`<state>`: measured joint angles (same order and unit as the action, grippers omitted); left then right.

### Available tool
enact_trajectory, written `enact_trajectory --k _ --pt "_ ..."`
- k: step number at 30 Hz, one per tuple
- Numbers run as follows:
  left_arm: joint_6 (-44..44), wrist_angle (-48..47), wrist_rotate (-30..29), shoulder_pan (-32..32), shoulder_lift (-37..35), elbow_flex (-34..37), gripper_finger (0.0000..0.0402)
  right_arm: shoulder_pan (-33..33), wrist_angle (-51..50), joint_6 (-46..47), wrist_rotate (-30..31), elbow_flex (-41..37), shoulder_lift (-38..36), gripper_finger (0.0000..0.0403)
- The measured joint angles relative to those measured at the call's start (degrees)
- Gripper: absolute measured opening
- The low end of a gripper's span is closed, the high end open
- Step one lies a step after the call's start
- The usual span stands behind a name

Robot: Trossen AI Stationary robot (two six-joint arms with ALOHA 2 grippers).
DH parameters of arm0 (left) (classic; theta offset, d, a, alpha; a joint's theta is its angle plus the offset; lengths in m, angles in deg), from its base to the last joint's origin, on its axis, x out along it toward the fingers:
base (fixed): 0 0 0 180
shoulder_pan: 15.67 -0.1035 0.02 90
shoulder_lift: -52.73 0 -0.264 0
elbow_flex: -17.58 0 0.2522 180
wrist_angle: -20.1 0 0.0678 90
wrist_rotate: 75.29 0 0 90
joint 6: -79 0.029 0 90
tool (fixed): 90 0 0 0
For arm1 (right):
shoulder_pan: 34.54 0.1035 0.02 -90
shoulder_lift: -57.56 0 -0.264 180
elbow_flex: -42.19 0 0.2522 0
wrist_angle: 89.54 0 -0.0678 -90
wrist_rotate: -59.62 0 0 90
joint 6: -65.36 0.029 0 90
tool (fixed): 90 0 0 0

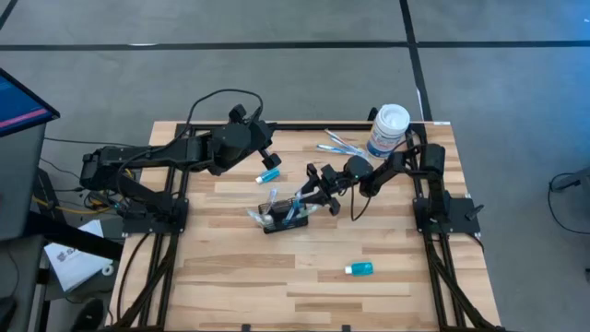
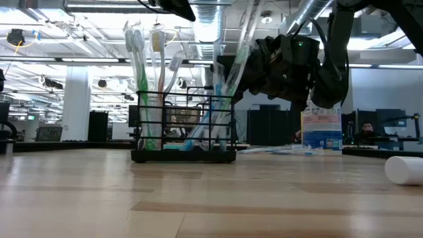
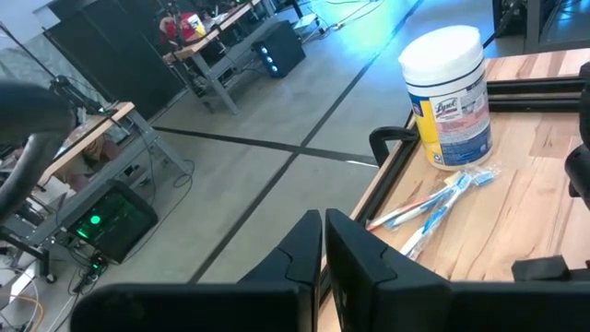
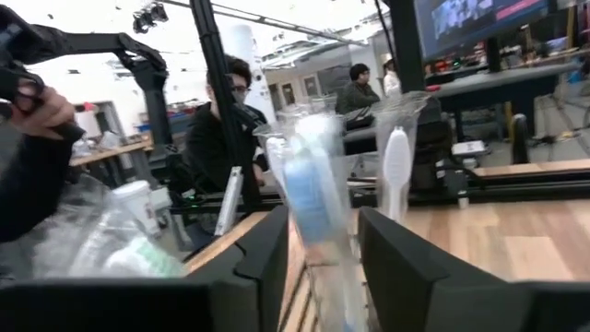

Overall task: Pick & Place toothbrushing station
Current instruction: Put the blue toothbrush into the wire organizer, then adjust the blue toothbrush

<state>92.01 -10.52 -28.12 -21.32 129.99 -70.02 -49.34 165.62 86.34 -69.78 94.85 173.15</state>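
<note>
A black wire-mesh toothbrushing station (image 1: 281, 217), stocked with upright toothbrushes (image 2: 142, 73), stands on the wooden table (image 1: 277, 286) near the centre of the overhead frame, just left of the right gripper (image 1: 312, 194). In the level view the holder (image 2: 184, 129) sits flat on the tabletop at left of centre, with the dark gripper body (image 2: 277, 66) hanging to its upper right, beside the brush handles. The right wrist camera shows that gripper's two dark fingers (image 4: 267, 254) parted, a clear blue-tipped brush handle (image 4: 309, 198) standing in the gap between them and a white brush (image 4: 396, 171) just beyond; neither finger visibly presses on a handle, and the mesh holder itself cannot be made out there.

The left gripper (image 1: 266, 154) waits above the table's upper-left area, its fingers (image 3: 300, 254) pressed together on nothing. A white canister (image 1: 387, 129) stands at the table's upper right corner with loose toothbrushes (image 1: 343, 145) beside it. Small blue tubes lie at upper centre (image 1: 268, 174) and lower right (image 1: 359, 268).
</note>
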Motion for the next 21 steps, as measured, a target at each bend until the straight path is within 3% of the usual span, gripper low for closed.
enact_trajectory --k 9,17,21 --pt "0.0 0.0 0.03 0.0 0.0 0.0 0.0012 -1.61 0.89 1.61 -1.54 0.0 -0.21 0.0159" --pt "0.02 -0.02 0.13 0.0 0.0 0.0 0.0012 -3.72 0.82 3.09 -5.94 0.0 -4.24 0.0135" --pt "0.02 -0.04 0.13 0.0 0.0 0.0 0.0012 -4.91 -4.15 2.6 -8.2 0.0 -7.55 0.0119"
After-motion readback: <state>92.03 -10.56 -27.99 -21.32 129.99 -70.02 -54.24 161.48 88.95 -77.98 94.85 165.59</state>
